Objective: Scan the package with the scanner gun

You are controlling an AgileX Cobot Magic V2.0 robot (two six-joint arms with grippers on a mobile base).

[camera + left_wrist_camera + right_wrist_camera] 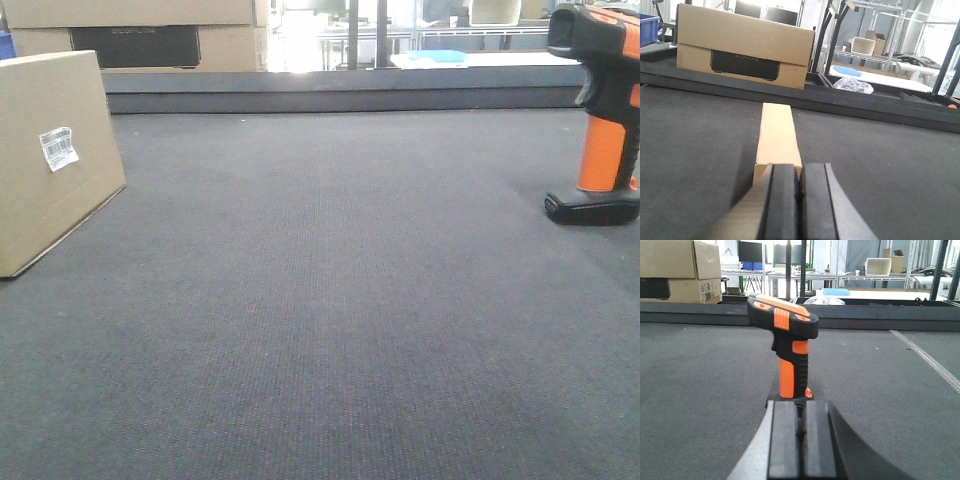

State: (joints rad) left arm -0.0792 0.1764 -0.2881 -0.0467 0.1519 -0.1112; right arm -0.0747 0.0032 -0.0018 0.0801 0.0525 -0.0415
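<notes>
Both grippers, left point(800, 200) and right point(801, 440), pressed together, empty; package point(776, 132) and scanner gun point(787, 352) standing just ahead

The table point(330, 300) was covered in dark grey, finely ribbed carpet-like matting, with a raised dark ledge along its far edge. Two things stood directly on it, well apart — a flat cardboard package point(50, 150) at the left, barcode label point(58, 148) on its face, and an orange-and-black scanner gun point(600, 110) upright on its base at the right.

Low front view, 2 wrist close-ups
</notes>
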